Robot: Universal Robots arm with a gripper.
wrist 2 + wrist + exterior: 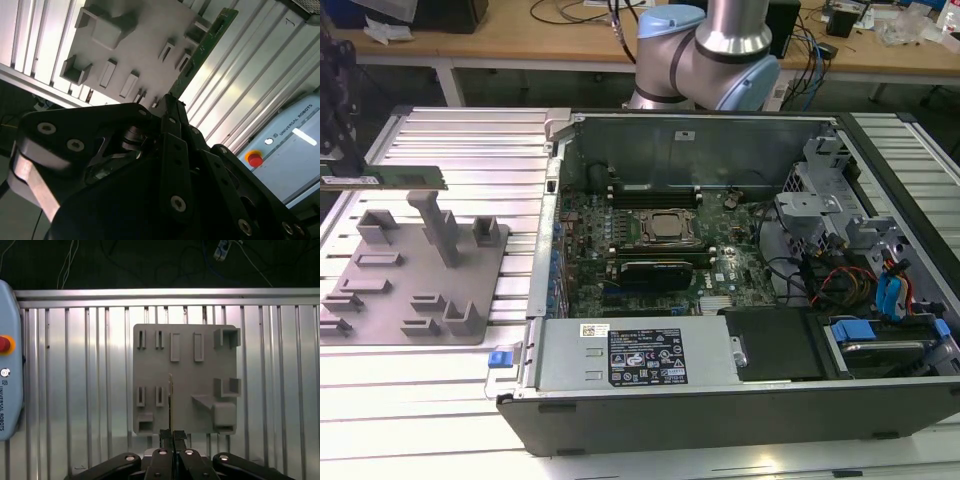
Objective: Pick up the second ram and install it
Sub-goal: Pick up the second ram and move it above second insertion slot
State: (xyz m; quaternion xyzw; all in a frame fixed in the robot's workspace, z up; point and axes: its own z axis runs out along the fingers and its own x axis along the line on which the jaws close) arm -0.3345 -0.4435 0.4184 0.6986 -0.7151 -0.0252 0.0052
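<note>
Hand (172,434) clenched on the second ram (171,395), which I see edge-on in the first wrist view, held level above the grey tray (185,375) at the exterior view's left. That tray sits on the ribbed metal desk (75,390) beside the open computer case (700,145), whose motherboard (590,215) lies well apart from the ram.

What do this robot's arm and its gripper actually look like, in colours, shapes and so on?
The arm is built of rounded silver-grey tubes and joints, with pale blue caps on the joints. The gripper is matt black in both wrist views. It has two slim fingers carried on hinged bar linkages, dotted with round silver screw heads.
</note>
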